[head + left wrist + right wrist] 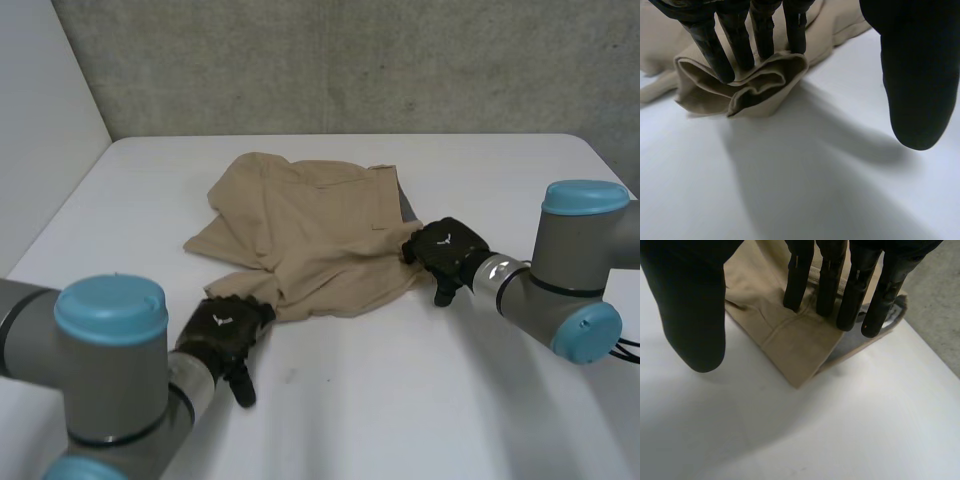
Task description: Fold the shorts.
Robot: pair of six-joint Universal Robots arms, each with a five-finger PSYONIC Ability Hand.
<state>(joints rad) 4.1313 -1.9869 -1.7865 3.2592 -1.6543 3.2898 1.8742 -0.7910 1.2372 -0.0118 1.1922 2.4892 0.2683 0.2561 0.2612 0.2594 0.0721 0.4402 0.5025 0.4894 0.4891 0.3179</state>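
1. On the white table (420, 400), seen from the head view, a pair of tan fabric shorts (310, 235) lies crumpled around the middle, in front of a grey concrete wall (350, 60). The black left hand (225, 335) sits at the near left corner of the shorts. The black right hand (447, 252) meets their right edge.
2. Under the left hand in its wrist view, the straight fingers (710, 45) rest with their tips on a bunched, doubled-over hem of the shorts. The thumb (920, 75) hangs well apart over bare table, so nothing is pinched.
3. Beneath the right hand in its wrist view, the straight fingers (797, 285) press their tips onto a flat corner of the shorts, where a strip of grey lining shows along the edge. The thumb (690, 315) stands apart above the table, clear of the cloth.
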